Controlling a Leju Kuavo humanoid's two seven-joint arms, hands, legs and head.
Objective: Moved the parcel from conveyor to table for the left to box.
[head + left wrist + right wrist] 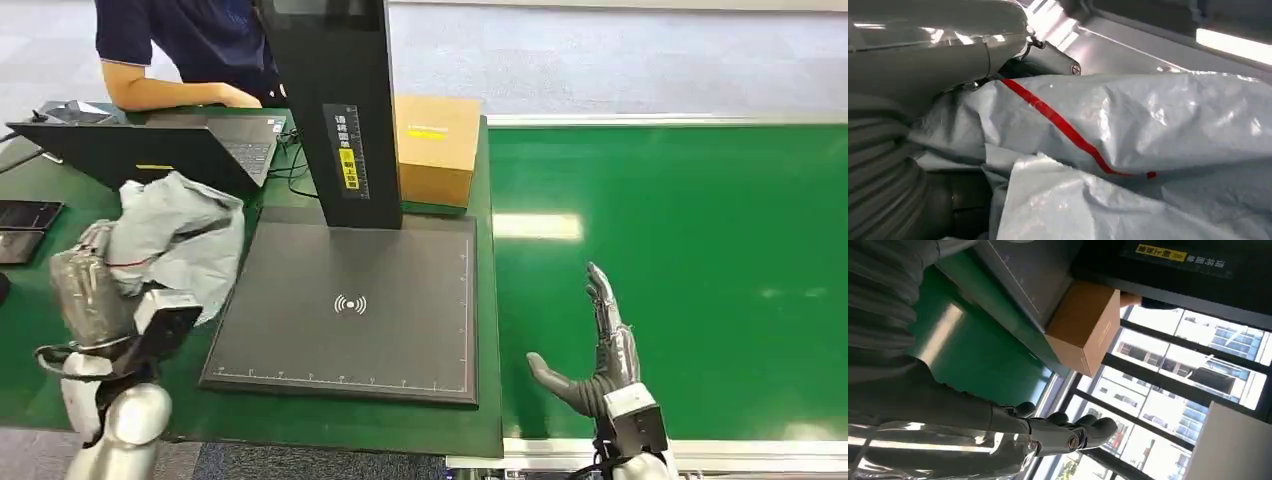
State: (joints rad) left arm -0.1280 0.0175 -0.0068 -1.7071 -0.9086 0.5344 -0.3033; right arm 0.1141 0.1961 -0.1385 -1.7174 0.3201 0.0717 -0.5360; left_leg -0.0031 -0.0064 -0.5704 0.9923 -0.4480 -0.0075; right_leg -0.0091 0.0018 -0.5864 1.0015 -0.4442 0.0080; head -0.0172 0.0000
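The left hand's (95, 290) fingers were hidden behind the crumpled grey parcel (175, 240), which also ran past the edges of the left wrist view. The scanner's black post (335, 110) covered the left part of the cardboard box (435, 150). The person (180, 50) was cut off at the frame top. The post's label (349, 155) was too small to read.

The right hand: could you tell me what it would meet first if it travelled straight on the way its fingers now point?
Probably nothing near: the right hand points up the bare green conveyor belt, and that path looks free to the belt's far rail, though depth is uncertain.
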